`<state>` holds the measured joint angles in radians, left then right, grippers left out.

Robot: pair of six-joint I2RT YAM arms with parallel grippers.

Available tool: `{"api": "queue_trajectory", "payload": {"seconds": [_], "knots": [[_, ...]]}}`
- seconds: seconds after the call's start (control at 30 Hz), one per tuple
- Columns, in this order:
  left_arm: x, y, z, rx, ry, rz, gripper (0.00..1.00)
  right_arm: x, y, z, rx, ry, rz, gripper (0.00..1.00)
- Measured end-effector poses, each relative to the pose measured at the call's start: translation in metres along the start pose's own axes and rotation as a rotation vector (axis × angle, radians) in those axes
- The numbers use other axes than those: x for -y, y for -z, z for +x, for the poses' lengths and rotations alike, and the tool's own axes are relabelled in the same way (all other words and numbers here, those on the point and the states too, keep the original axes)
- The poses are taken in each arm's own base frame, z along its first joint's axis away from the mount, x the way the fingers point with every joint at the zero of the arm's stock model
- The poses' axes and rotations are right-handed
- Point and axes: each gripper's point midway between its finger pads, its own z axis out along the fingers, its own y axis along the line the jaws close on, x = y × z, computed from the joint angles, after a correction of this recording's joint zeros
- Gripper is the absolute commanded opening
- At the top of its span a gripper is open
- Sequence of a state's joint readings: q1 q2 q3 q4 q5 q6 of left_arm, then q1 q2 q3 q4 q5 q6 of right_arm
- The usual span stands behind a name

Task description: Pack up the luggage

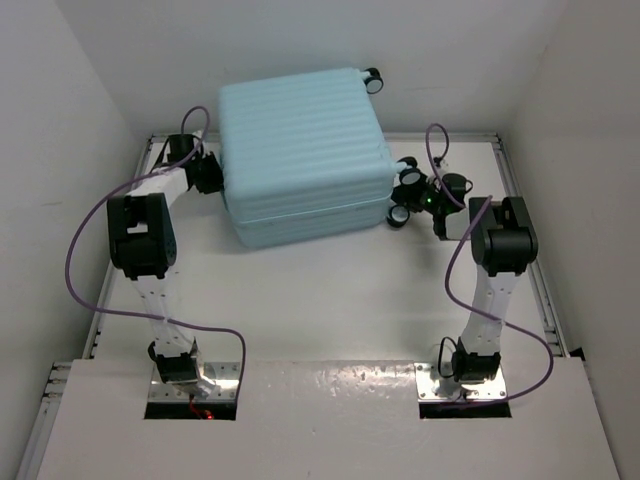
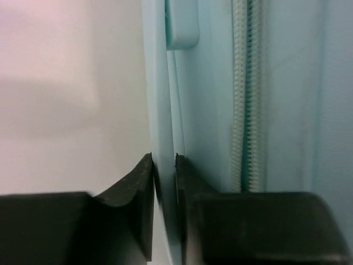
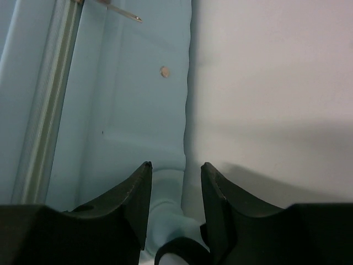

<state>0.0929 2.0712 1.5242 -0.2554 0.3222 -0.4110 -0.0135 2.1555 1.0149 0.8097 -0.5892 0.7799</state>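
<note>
Left gripper (image 2: 164, 161) clenched on thin side lip (image 2: 163, 110) of luggage (image 1: 300, 140). Right gripper (image 3: 175, 168) jaws apart, straddling wheel stem (image 3: 165, 212), not gripping. Risk: the thin pinch slips if pulled and the case skids sideways.

Flat on the table (image 1: 330, 300), ahead of both arms: the luggage (image 1: 300, 150), wheels (image 1: 408, 176) toward the right. At its left side, the left gripper (image 1: 207, 172), a thin shell edge (image 2: 165, 110) pinched between the fingers (image 2: 140, 187), zipper (image 2: 247, 110) just right of them. At its right side, among the wheels, the right gripper (image 1: 415, 195), a wheel stem (image 3: 165, 210) between the parted fingers, zipper to their left.
</note>
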Motion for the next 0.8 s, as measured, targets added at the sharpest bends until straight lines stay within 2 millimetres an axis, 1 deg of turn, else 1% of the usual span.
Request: {"api": "queue_trajectory", "payload": {"seconds": [0.03, 0.07, 0.1, 0.17, 0.23, 0.27, 0.3, 0.37, 0.43, 0.5, 0.53, 0.57, 0.6, 0.63, 0.67, 0.73, 0.77, 0.8], "knots": [[-0.001, 0.000, -0.002, 0.003, -0.015, -0.004, 0.27, -0.002, 0.006, 0.005, 0.002, -0.006, 0.001, 0.40], [-0.001, 0.001, -0.004, 0.008, -0.029, -0.006, 0.28, -0.006, 0.013, 0.010, 0.001, -0.009, 0.001, 0.40], [-0.003, 0.001, -0.007, 0.013, -0.052, -0.016, 0.28, -0.012, 0.023, 0.020, -0.001, -0.020, 0.000, 0.40], [-0.007, 0.000, -0.011, 0.011, -0.088, -0.028, 0.31, -0.032, 0.040, 0.034, -0.011, -0.033, -0.023, 0.40], [-0.010, -0.001, -0.016, 0.004, -0.113, -0.031, 0.38, -0.055, 0.052, 0.056, -0.035, -0.028, -0.050, 0.40], [-0.012, -0.004, -0.018, 0.000, -0.123, -0.029, 0.42, -0.063, 0.060, 0.070, -0.057, -0.037, -0.049, 0.40], [-0.012, -0.007, -0.022, 0.000, -0.132, -0.021, 0.48, -0.069, 0.068, 0.081, -0.062, -0.042, -0.050, 0.42], [-0.013, -0.014, -0.033, 0.011, -0.151, -0.011, 0.55, -0.087, 0.080, 0.095, -0.072, -0.031, -0.066, 0.46], [-0.014, -0.023, -0.048, 0.045, -0.168, -0.003, 0.63, -0.106, 0.096, 0.115, -0.112, -0.028, -0.101, 0.51], [-0.013, -0.031, -0.062, 0.079, -0.175, 0.024, 0.67, -0.135, 0.116, 0.154, -0.237, -0.050, -0.168, 0.54], [-0.010, -0.034, -0.063, 0.083, -0.168, 0.045, 0.70, -0.142, 0.127, 0.181, -0.326, -0.066, -0.183, 0.56], [-0.007, -0.037, -0.063, 0.079, -0.157, 0.067, 0.72, -0.148, 0.138, 0.201, -0.396, -0.075, -0.196, 0.57], [-0.003, -0.039, -0.061, 0.075, -0.147, 0.090, 0.73, -0.149, 0.146, 0.213, -0.442, -0.083, -0.193, 0.59], [0.000, -0.040, -0.060, 0.071, -0.133, 0.109, 0.76, -0.147, 0.153, 0.219, -0.465, -0.089, -0.178, 0.61], [0.004, -0.041, -0.058, 0.066, -0.112, 0.132, 0.77, -0.144, 0.158, 0.219, -0.467, -0.086, -0.160, 0.62], [0.015, -0.040, -0.060, 0.067, -0.060, 0.184, 0.81, -0.143, 0.164, 0.211, -0.445, -0.059, -0.151, 0.66], [0.024, -0.035, -0.070, 0.096, -0.038, 0.223, 0.82, -0.143, 0.167, 0.206, -0.433, -0.051, -0.146, 0.66], [0.031, -0.026, -0.084, 0.132, -0.015, 0.259, 0.84, -0.140, 0.171, 0.205, -0.438, -0.057, -0.127, 0.66]]}}
